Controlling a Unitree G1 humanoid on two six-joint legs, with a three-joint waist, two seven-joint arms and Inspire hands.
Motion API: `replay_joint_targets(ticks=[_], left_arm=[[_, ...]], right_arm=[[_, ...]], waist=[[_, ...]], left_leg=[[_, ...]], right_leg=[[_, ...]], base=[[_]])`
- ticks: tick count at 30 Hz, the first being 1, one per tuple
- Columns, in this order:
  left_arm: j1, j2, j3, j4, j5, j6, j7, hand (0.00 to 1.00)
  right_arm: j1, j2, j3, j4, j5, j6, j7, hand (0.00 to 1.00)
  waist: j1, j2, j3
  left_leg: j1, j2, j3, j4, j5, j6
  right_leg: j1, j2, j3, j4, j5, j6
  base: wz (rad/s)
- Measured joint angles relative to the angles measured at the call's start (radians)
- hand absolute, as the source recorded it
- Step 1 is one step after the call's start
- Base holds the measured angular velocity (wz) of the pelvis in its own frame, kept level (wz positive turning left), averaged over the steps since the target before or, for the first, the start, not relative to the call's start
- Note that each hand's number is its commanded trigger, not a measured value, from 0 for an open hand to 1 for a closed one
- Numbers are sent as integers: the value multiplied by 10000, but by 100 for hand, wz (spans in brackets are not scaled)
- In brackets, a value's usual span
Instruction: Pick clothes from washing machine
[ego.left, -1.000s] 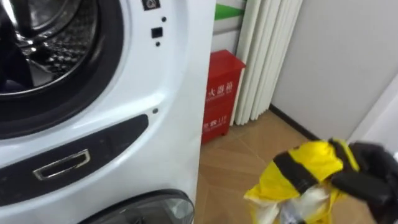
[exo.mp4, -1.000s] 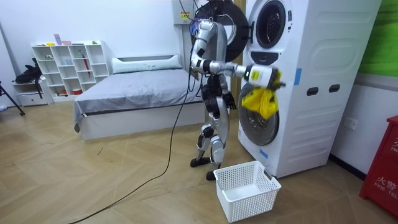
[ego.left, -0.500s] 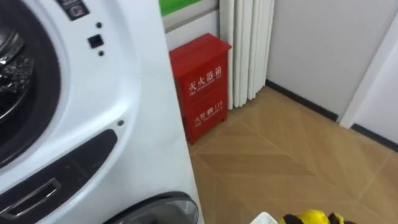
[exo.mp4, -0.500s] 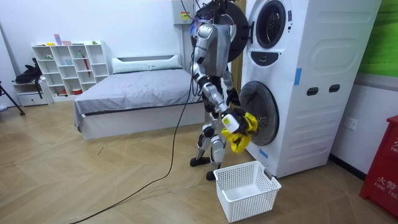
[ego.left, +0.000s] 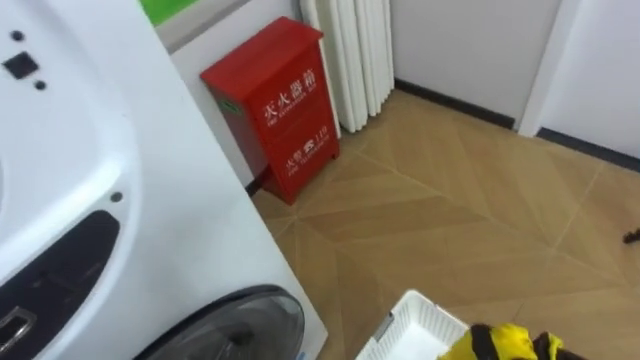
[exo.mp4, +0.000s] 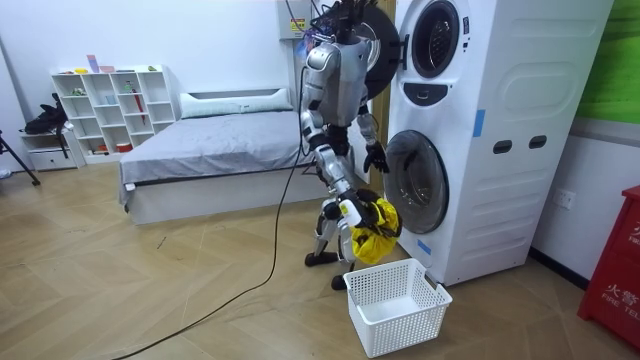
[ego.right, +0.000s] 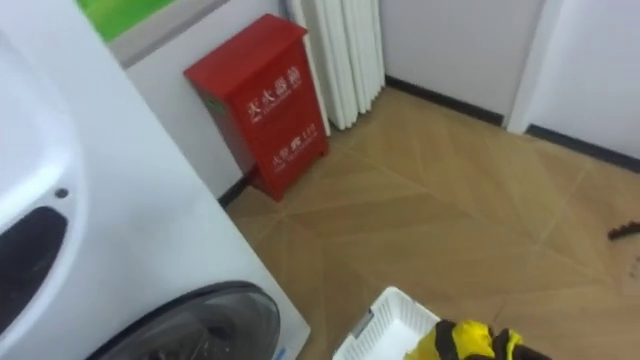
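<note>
Our right hand (exo.mp4: 354, 209) curls its fingers round the yellow garment (exo.mp4: 372, 238), which hangs at the room view's centre just above the white basket (exo.mp4: 400, 315). Whether our left hand (exo.mp4: 377, 157) is spread or closed, we cannot tell.

The white washing machine (ego.right: 110, 200) is taking up the left side, its dark round lower door (ego.right: 190, 325) peeking in at the bottom edge. Beyond it, a red cabinet (ego.right: 260, 100) is standing against the wall, with a white pleated curtain (ego.right: 340, 55) hanging just beside it. Wooden floor (ego.right: 450, 220) is stretching off to the right. Down at the bottom, a yellow garment (ego.right: 460, 342) with a dark band is showing just beside a white basket (ego.right: 385, 322) corner.
</note>
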Motion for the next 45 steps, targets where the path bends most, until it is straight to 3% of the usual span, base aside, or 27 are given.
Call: replay_joint_targets(ticks=[5,6,7,8,9,12,16,24,26,32,33,45], left_arm=[[-4,-4,-172,-49,-4,0,-114,0],[-13,-4,-172,-22,-18,-4,-120,0],[-14,-4,-172,-20,-40,-12,-131,0],[-24,-4,-179,12,-202,-41,-180,0],[-72,-12,-177,120,-231,-107,-197,0],[-104,-22,-179,159,-416,-172,-238,0],[-7,-54,-179,192,-742,-159,-278,0],[43,-66,-175,252,-779,-188,-296,0],[43,-36,-164,243,-782,-198,-296,0],[132,31,-162,233,-926,-321,-244,0],[144,48,-159,194,-1059,-318,-226,0],[246,231,-72,155,-1141,-366,-273,0]], right_arm=[[-78,1,17,174,1,1,42,100],[-93,2,24,181,3,-1,42,25],[-102,5,36,199,4,-15,41,8],[-166,0,99,339,54,-123,44,0],[-320,3,106,582,225,-187,59,0],[-595,-36,114,991,677,-204,60,0],[-796,-48,243,1214,892,-204,159,0],[-914,-190,390,1736,1184,-207,162,0],[-950,-210,388,1746,1187,-303,153,0],[-976,-199,390,2506,1274,-393,193,0],[-913,-200,377,2580,1320,-391,193,0],[-360,-193,69,3624,1799,-528,655,0]], waist=[[23,86,16],[30,101,25],[41,102,26],[49,86,38],[45,24,84],[36,-7,107],[90,27,81],[181,42,61],[266,-61,84],[291,-301,33],[274,-362,68],[319,-682,66]], left_leg=[[-320,-134,6,7,56,91],[-353,-146,4,16,65,104],[-359,-155,2,24,72,112],[-362,-177,-14,58,82,127],[-382,-208,-39,101,82,132],[-494,-275,-188,155,97,203],[-576,-297,-482,170,2,395],[-655,-409,-1155,146,32,440],[-647,-440,-1263,170,105,361],[-587,-449,-1471,180,163,412],[-583,-454,-1471,181,168,421],[-205,-347,-1745,138,172,428]], right_leg=[[-405,-69,48,191,17,11],[-439,-81,50,205,31,5],[-446,-85,60,219,38,6],[-460,-99,72,277,38,7],[-502,-136,49,376,12,10],[-584,-258,-55,504,-8,41],[-576,-341,-209,519,11,59],[-545,-680,-970,583,-88,-76],[-552,-755,-1020,691,-221,-68],[-311,-895,-1215,496,-322,24],[-284,-959,-1327,485,-364,57],[458,-1211,-2075,154,-527,-14]], base=[[0],[0],[0],[0],[4],[15],[13],[23],[19],[19],[15],[19]])
